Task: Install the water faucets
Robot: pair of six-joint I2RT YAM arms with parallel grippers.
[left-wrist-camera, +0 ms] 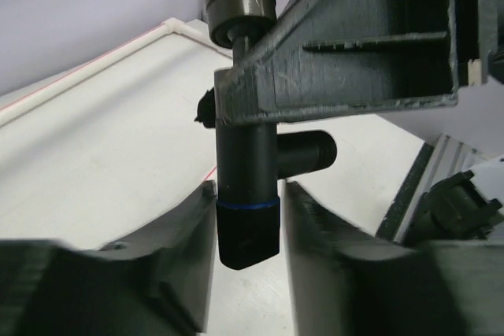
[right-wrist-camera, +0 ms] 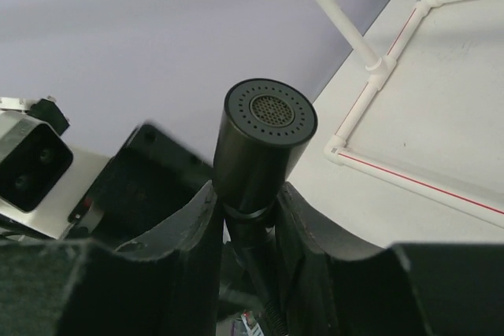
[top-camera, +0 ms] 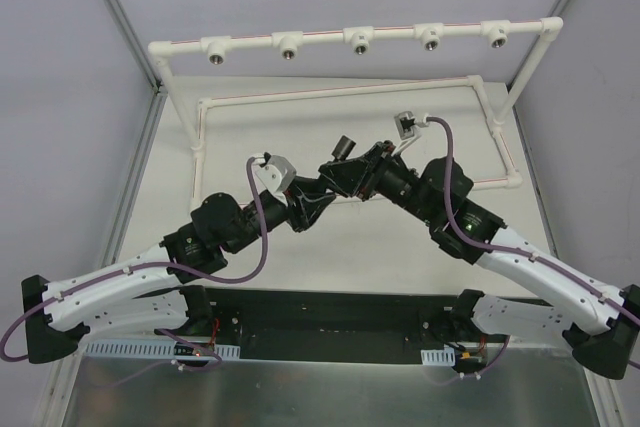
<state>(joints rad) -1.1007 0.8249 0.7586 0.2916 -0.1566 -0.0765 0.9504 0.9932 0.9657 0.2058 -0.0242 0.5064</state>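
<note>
Gripping faucet (right-wrist-camera: 268, 123): right tool (right-wrist-camera: 248, 194); left tool (left-wrist-camera: 249, 194) flanks base, grip unclear; pipe frame (top-camera: 340, 90) beyond.

I've got L hand (top-camera: 328, 182) left & R hand (top-camera: 355, 165) right, meeting over mid table (top-camera: 400, 247) | faucet's neck (right-wrist-camera: 268, 135) btwn R fingers (right-wrist-camera: 197, 241), its base btwn L fingers (left-wrist-camera: 181, 234) | pipe frame (top-camera: 250, 42) behind both, far end of table

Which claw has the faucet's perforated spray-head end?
The right claw, clamped on the faucet just under its spray head; the left claw brackets the blue-ringed end.
</note>
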